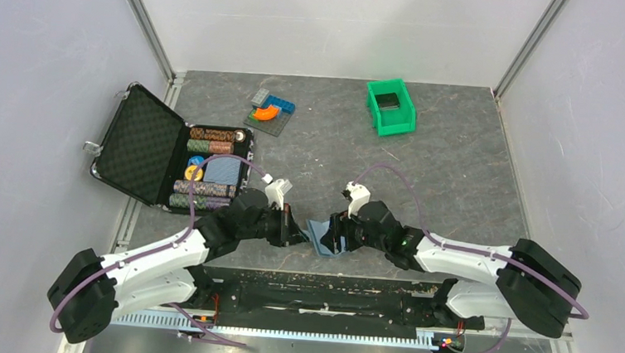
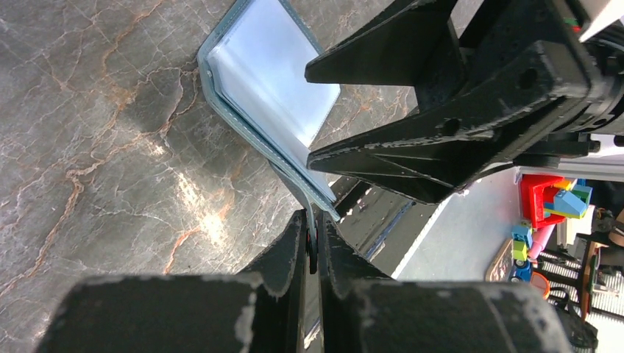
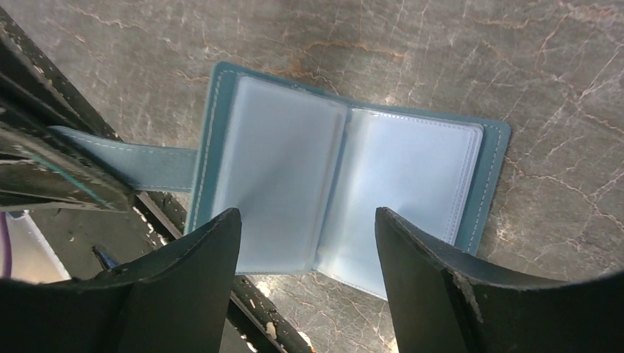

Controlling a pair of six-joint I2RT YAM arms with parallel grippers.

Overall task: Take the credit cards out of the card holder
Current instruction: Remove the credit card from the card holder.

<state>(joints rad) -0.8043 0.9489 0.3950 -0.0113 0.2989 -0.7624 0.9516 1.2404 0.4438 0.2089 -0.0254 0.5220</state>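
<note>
The card holder (image 1: 319,231) is a teal-blue wallet lying open near the table's front edge, its light blue sleeves facing up. It shows in the left wrist view (image 2: 272,73) and the right wrist view (image 3: 353,184). My left gripper (image 1: 295,235) is shut on the wallet's closing strap (image 3: 140,165), pinched between its tips (image 2: 315,220). My right gripper (image 1: 336,238) is open and empty, its jaws (image 3: 307,215) hovering over the near edge of the open sleeves. No dark card shows in the sleeves. A dark flat rectangle (image 1: 389,100) lies in the green bin; I cannot tell if it is a card.
A black foam-lined case (image 1: 141,144) stands open at the left with poker chips (image 1: 209,140). Toy bricks (image 1: 270,111) lie at the back middle, the green bin (image 1: 389,120) at the back right. The table's front rail (image 1: 318,289) is just below the wallet.
</note>
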